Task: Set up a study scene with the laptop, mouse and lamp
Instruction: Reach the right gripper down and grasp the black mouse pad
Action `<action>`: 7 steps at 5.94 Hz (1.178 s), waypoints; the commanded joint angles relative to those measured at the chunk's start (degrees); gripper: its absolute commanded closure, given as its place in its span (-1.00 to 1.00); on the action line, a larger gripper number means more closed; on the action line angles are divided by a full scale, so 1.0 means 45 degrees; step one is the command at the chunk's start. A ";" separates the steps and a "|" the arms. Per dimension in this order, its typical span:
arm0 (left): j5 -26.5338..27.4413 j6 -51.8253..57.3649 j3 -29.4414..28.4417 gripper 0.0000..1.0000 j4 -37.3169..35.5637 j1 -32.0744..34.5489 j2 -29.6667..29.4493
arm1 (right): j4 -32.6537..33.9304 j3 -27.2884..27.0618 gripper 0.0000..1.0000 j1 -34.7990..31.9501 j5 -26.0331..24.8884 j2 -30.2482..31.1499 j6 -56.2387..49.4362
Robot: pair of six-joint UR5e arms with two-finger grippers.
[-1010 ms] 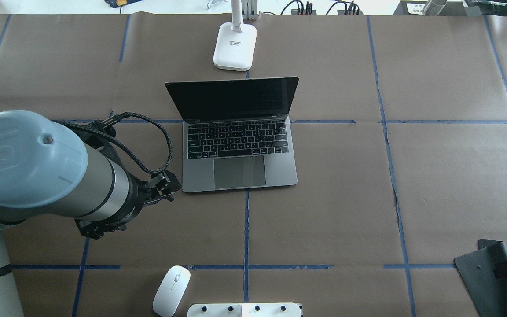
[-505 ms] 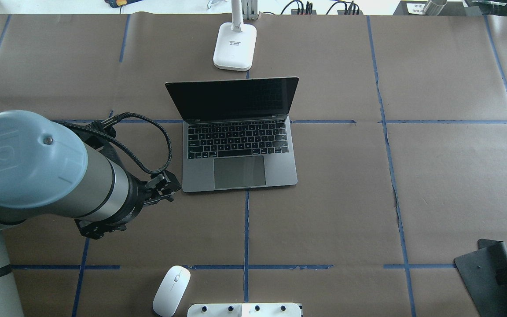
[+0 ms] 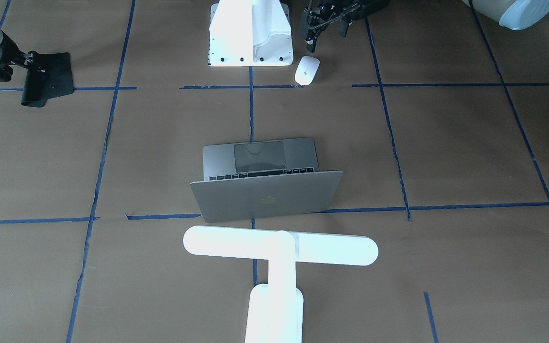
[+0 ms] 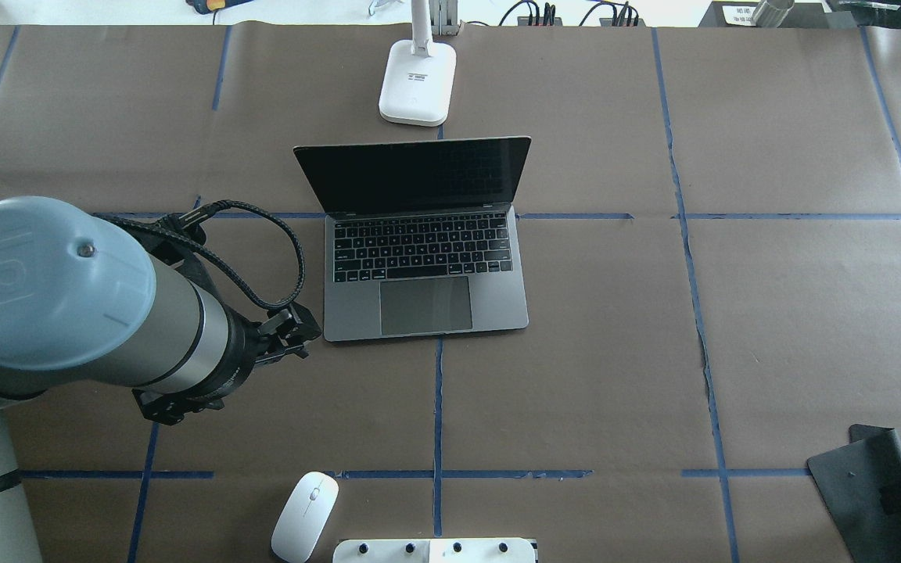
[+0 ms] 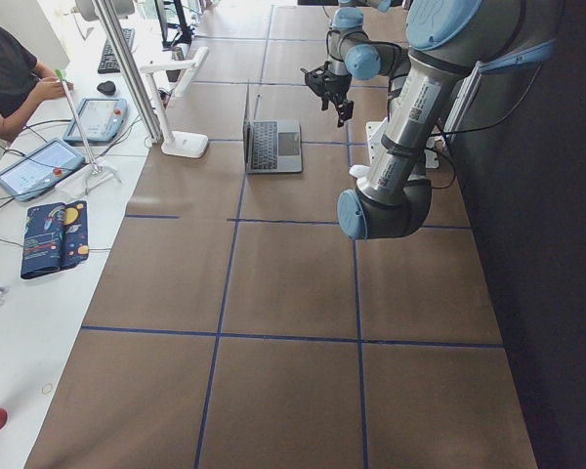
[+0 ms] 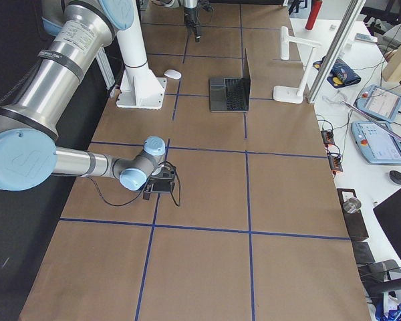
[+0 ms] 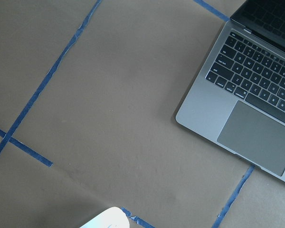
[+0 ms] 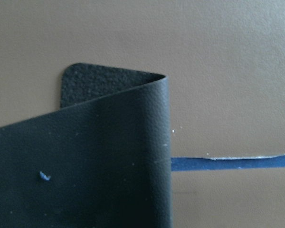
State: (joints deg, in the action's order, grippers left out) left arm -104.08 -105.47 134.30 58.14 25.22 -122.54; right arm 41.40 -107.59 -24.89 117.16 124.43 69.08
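Left end effector hangs between laptop and mouse.

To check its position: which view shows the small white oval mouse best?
Overhead exterior: the small white oval mouse lies large and unobstructed, dark line visible. Front-facing shows it smaller; side views tiny; left wrist only its edge.

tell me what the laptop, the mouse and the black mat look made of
laptop: likely metal; matte grey with an even, dull sheen.
mouse: probably plastic; smooth glossy white shell.
black mat: seems rubber or faux leather; it curls over limply, with a fine-grained face and a rougher underside.
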 commanded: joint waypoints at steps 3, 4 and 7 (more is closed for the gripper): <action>0.0024 0.0000 0.0000 -1.00 -0.0009 0.0000 0.0023 | -0.0039 0.0062 0.50 0.0063 -0.0001 -0.0073 -0.0020; 0.0005 0.0000 0.0000 -1.00 -0.0009 0.0000 0.0023 | -0.0039 0.0062 0.71 0.0063 -0.0001 -0.0073 -0.0020; 0.0024 0.0000 0.0000 -1.00 -0.0009 0.0000 0.0042 | -0.0195 -0.0055 0.92 -0.0035 -0.0020 -0.0053 -0.0020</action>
State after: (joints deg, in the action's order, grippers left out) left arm -104.02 -105.47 134.30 58.10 25.22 -122.40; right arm 40.82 -107.72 -24.93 117.12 124.14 68.99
